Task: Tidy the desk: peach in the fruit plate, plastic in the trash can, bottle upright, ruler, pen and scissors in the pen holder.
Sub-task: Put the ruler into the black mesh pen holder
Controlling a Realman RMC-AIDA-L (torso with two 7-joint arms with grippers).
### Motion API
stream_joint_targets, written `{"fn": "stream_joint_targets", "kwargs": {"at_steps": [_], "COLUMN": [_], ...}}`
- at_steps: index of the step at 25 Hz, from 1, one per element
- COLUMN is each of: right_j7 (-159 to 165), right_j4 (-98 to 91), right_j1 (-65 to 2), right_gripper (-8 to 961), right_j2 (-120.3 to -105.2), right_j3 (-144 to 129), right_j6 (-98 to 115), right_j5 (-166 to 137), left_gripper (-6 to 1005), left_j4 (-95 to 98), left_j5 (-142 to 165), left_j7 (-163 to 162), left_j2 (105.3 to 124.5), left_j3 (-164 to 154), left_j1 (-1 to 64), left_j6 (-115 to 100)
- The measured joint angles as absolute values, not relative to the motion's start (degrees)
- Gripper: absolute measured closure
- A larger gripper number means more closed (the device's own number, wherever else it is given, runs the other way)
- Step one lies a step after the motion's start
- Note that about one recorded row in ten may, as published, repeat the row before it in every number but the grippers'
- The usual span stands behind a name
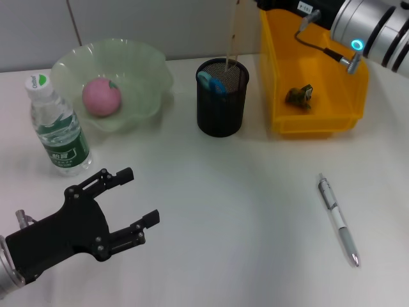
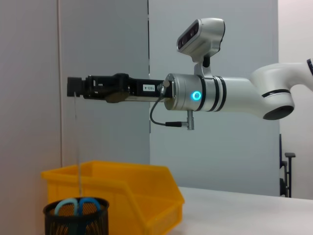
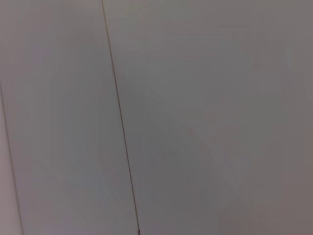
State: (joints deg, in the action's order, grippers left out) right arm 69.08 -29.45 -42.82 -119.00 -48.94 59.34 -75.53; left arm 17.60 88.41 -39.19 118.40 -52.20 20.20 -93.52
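The ruler (image 1: 233,32) was held upright over the pen holder (image 1: 222,98) at 12 o'clock, apparently for lowering in beside the scissors (image 1: 213,82). The right claw (image 2: 74,87) was clamped on the ruler's top. The left claw (image 1: 137,201) was parked at 7 o'clock, spread apart, empty. The pen (image 1: 339,220) was left on the bench (image 1: 243,204) at 4 o'clock.

A white table (image 1: 255,192) stands against pale grey wall panels (image 2: 215,49) split by vertical seams.
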Motion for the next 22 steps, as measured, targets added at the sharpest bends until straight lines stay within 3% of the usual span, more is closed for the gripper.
{"fn": "stream_joint_targets", "kwargs": {"at_steps": [22], "right_j7": [56.4], "right_j4": [-16.6], "right_j1": [-48.3], "right_gripper": [480], "right_j2": [-119.61], "right_j3": [-49.2], "right_j6": [52.9], "right_j5": [-72.4], "left_gripper": [170], "left_j4": [17.3], "left_j5": [88.7], "left_j7": [-39.2], "left_j2": [118.33], "left_j3": [-52.6], "left_j1": [19.1], "left_j6": [-93.8]}}
